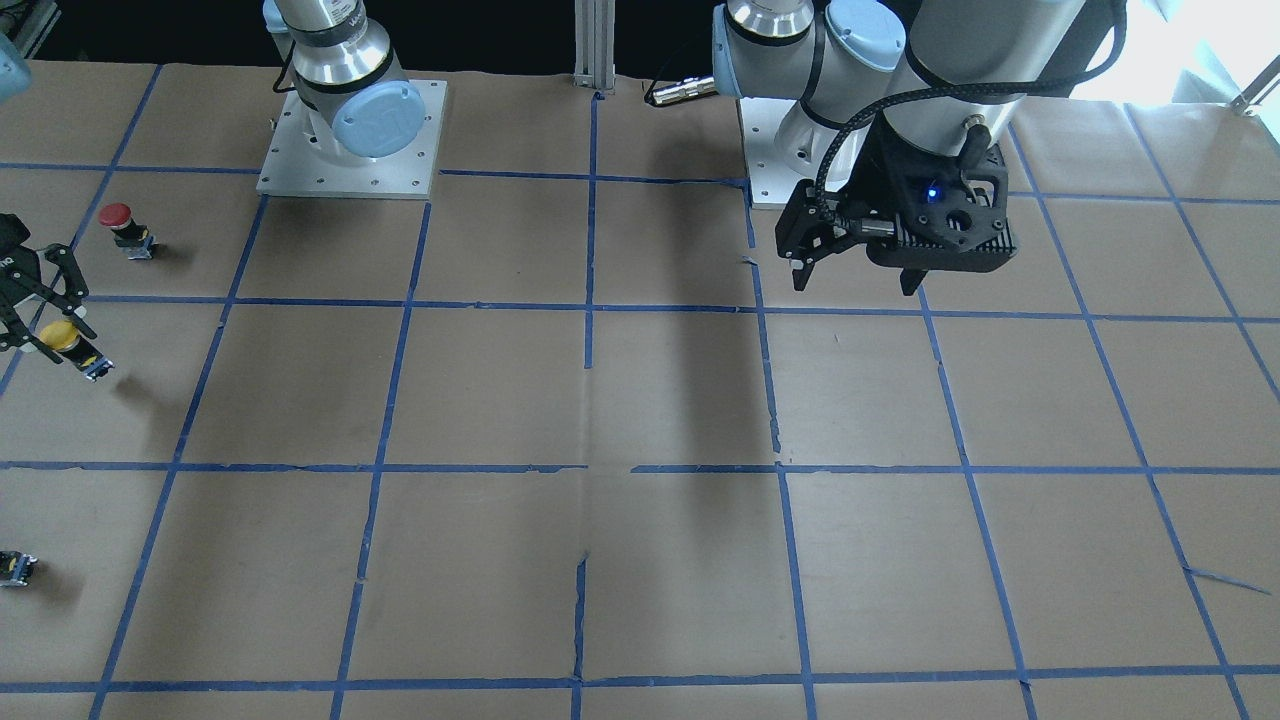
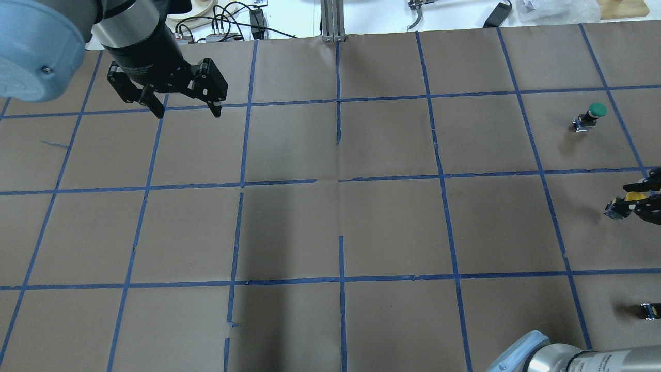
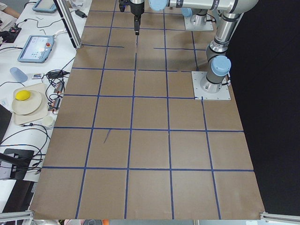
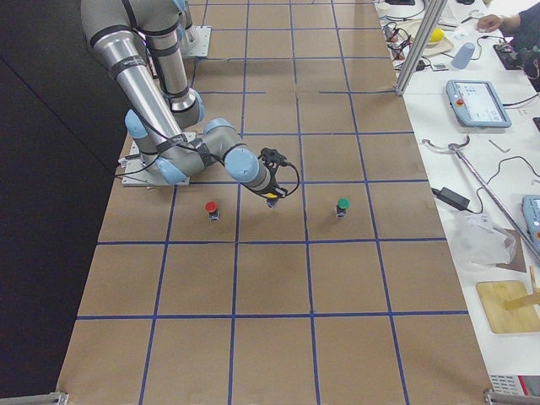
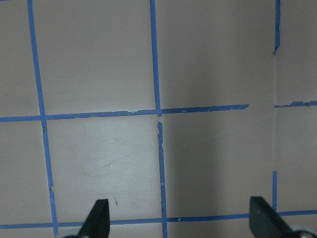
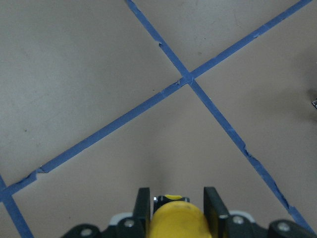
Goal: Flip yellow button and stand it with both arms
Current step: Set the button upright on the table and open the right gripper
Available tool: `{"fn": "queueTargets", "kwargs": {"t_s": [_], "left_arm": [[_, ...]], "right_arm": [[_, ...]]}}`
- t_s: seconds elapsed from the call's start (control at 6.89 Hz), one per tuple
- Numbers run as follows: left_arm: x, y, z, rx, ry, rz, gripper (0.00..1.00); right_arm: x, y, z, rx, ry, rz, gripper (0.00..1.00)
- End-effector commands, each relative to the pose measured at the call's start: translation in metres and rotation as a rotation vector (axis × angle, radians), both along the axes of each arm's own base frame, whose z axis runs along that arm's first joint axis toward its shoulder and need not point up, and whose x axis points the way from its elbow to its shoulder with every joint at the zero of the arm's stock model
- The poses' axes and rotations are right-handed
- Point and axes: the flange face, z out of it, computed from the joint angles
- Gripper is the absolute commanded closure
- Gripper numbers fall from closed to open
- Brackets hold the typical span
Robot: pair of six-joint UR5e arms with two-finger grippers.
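Right tool (image 6: 177, 197) clamps the yellow button (image 6: 176, 220); left tool (image 2: 188, 109) hangs open.

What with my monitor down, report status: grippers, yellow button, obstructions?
Right gripper shut on yellow button, tilted. Left gripper open, far across table. Red button, green button stand apart; nothing between grippers.

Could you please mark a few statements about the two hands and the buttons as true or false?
1. The right hand is shut on the yellow button. True.
2. The left hand is shut on a button. False: it is open and empty.
3. A red button and a green button stand on the table. True.
4. Both hands touch the yellow button. False: only the right hand does; the left hand is far across the table.
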Motion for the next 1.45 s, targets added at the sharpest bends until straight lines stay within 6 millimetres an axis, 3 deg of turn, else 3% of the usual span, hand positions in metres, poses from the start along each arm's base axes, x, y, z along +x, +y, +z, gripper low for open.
{"fn": "queueTargets", "kwargs": {"t_s": [0.0,0.15,0.29,0.44,0.58,0.87,1.31], "left_arm": [[0.0,0.0,-0.001,0.002,0.001,0.0,0.0],[0.0,0.0,-0.002,0.003,0.001,0.0,0.0],[0.0,0.0,-0.001,0.003,0.003,0.0,0.0],[0.0,0.0,-0.001,0.002,0.003,0.0,0.0],[0.0,0.0,-0.001,-0.001,0.004,0.0,0.0],[0.0,0.0,-0.001,-0.001,0.004,0.002,0.0],[0.0,-0.001,0.004,-0.007,0.008,0.001,0.0]], "right_arm": [[-0.006,-0.001,-0.019,-0.016,-0.039,0.026,0.91],[-0.007,-0.002,-0.021,-0.016,-0.038,0.034,0.9],[-0.007,-0.001,-0.021,-0.02,-0.035,0.044,0.71],[-0.007,-0.001,-0.021,-0.02,-0.034,0.042,0.67],[-0.005,0.0,-0.023,-0.009,-0.045,0.03,0.01],[-0.01,-0.003,-0.021,0.005,-0.053,-0.014,0.0],[-0.028,-0.013,0.012,0.013,-0.017,-0.119,0.0]]}}
